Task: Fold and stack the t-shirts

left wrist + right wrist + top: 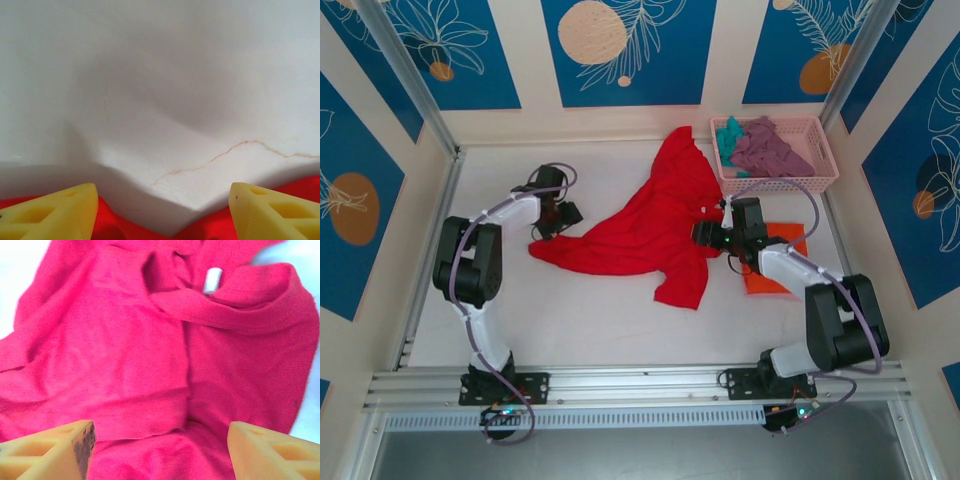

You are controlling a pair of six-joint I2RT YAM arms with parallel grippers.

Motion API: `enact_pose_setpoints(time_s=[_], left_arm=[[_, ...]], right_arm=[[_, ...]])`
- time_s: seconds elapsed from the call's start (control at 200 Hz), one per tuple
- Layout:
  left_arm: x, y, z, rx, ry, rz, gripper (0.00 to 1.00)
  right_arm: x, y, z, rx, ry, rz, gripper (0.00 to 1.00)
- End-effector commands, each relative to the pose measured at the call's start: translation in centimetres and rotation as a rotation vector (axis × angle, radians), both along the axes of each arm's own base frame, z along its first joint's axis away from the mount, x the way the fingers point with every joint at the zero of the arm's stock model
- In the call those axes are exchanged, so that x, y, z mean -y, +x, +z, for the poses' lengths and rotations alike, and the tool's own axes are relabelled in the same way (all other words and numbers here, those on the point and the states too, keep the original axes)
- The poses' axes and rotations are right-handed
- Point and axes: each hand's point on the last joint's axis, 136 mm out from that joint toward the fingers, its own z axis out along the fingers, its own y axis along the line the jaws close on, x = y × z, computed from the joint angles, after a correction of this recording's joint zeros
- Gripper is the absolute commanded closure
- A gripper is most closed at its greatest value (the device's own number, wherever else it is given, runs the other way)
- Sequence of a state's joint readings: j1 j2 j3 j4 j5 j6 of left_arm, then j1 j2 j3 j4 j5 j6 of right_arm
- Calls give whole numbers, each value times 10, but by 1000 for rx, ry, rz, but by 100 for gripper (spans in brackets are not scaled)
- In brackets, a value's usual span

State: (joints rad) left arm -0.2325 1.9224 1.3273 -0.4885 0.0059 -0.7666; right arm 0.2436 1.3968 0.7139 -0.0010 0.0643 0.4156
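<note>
Here both arms reach inward, flanking the red tee (640,235).
Left gripper (563,216) and right gripper (704,234) gape empty; soft cloth lies rumpled on the smooth white table (590,320).

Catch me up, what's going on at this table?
Both arms are at the red t-shirt, crumpled mid-table. Left gripper is at its left end, right gripper over its right side; both open, holding nothing. An orange t-shirt lies under the right arm. A purple t-shirt and a teal t-shirt sit in the pink basket.
</note>
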Motion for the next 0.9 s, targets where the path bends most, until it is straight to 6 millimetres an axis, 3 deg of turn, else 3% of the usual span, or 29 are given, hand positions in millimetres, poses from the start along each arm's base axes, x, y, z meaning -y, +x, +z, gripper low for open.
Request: enact_pose_setpoints(time_s=[0.0, 0.1, 0.21, 0.335, 0.48, 0.55, 0.65, 0.895], left_arm=[[-8, 13, 28, 82, 23, -30, 27], [-8, 5, 47, 131, 82, -115, 20], [-9, -22, 55, 126, 182, -227, 18], [-23, -68, 44, -32, 255, -129, 25], [-18, -105, 23, -83, 152, 41, 34], [-25, -111, 16, -68, 125, 148, 40], [-33, -113, 11, -57, 126, 238, 41], [-39, -93, -5, -50, 21, 334, 51]], right_arm=[[-19, -17, 10, 35, -14, 52, 29], [-46, -35, 11, 57, -40, 119, 29], [-81, -55, 10, 70, -59, 215, 31], [-112, -73, 4, 42, -29, 281, 32], [-127, -80, -10, -1, -33, 308, 33], [-131, -79, -11, -7, -32, 311, 34], [-134, -76, -8, 4, -32, 321, 35], [-131, -77, -9, 3, -47, 311, 36]])
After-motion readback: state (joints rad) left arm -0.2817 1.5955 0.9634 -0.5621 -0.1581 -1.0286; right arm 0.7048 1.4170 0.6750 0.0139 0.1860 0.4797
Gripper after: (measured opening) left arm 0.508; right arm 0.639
